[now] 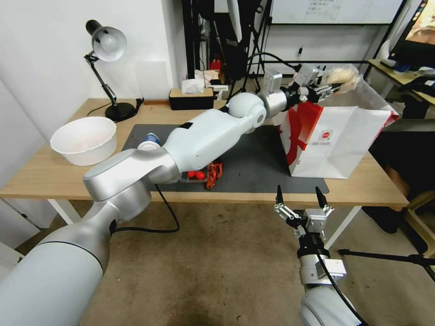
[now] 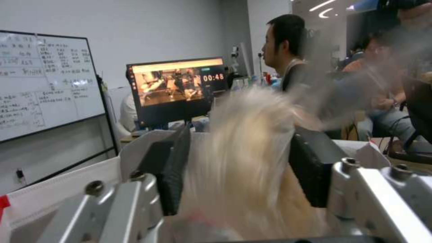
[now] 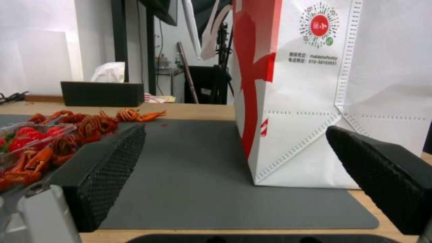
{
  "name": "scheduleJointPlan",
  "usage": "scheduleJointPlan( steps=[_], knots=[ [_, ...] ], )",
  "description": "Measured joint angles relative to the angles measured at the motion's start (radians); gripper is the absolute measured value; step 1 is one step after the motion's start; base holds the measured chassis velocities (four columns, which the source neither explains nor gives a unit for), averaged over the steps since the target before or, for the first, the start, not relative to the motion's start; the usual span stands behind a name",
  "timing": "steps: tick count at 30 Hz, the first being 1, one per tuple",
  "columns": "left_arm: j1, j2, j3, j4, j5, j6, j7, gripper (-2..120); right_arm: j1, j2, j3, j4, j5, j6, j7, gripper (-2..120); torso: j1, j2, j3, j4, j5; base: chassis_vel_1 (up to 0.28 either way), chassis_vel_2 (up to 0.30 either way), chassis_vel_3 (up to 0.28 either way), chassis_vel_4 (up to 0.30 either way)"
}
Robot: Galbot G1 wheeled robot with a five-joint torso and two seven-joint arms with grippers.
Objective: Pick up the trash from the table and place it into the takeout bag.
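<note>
A: Left tool (image 1: 327, 86) opening to release clear bag with beige lump (image 1: 343, 76), above takeout bag (image 1: 337, 140) mouth.
B: Probably soft, light, slippery film; best pinched at gathered plastic. Right tool (image 1: 301, 197) parked above worktop (image 1: 41, 174) edge, spread apart.

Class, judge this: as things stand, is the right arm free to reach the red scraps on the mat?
Probably yes. The right gripper hangs open at the table's near edge, with bare mat between it and the scraps.

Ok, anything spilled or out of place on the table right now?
Yes: red crayfish scraps lie loose on the dark grey mat beside a clear tray. The takeout bag stands upright, undamaged.
</note>
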Motion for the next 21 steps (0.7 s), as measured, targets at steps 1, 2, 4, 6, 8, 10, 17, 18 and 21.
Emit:
scheduleJointPlan(
  steps=[1,2,4,6,8,10,17,18,21],
  knots=[
    [-0.001,0.0,-0.001,0.005,0.001,0.0,0.0,58,0.002,-0.001,0.0,0.0,0.001,0.0,0.0,100,0.0,0.0,0.0,0.0002,-0.0001,0.0,0.0,0.0,0.0],
    [-0.002,0.0,-0.003,0.006,0.002,0.0,0.0,63,0.004,-0.002,0.0,0.0,0.001,0.0,0.0,100,0.0,0.0,0.0,0.0004,-0.0001,0.0,0.0,0.0,0.0],
    [-0.003,0.001,-0.004,0.006,0.002,0.0,-0.001,67,0.005,-0.002,0.0,0.0,0.001,0.0,0.0,100,0.0,0.0,0.0,0.0003,-0.0002,0.0,0.0,0.0,0.0],
    [-0.006,0.005,-0.005,0.004,0.003,0.001,-0.002,78,0.007,-0.002,-0.001,-0.001,0.001,0.0,0.0,100,0.0,0.0,0.0,0.0003,-0.0002,0.0,0.0,0.0,0.0],
    [-0.007,0.006,-0.006,0.002,0.003,0.001,-0.002,83,0.008,-0.001,-0.002,-0.001,0.001,0.0,0.0,100,0.0,0.0,0.0,0.0002,-0.0002,0.0,0.0,0.0,0.0],
    [-0.007,0.009,-0.006,-0.002,0.003,0.002,-0.003,88,0.009,0.0,-0.003,-0.002,0.001,0.0,0.0,100,0.0,0.0,0.0,0.0002,-0.0002,0.0,0.0,0.0,0.0],
    [0.004,0.068,-0.099,-0.115,-0.01,0.012,-0.063,100,0.009,0.002,-0.004,-0.003,0.001,0.0,0.0,100,0.0,0.0,0.0,-0.0001,-0.0002,0.0,0.0,0.0,0.0],
    [0.004,0.068,-0.099,-0.115,-0.01,0.012,-0.063,100,0.009,0.002,-0.004,-0.003,0.001,0.0,0.0,100,0.0,0.0,0.0,-0.0001,-0.0002,0.0,0.0,0.0,0.0],
    [0.032,0.17,-0.144,-0.236,-0.033,0.042,-0.131,100,0.015,0.002,-0.004,-0.004,0.001,-0.001,0.0,100,0.0,0.0,0.0,0.0001,-0.0004,0.0,0.0,0.0,0.0]
  ],
)
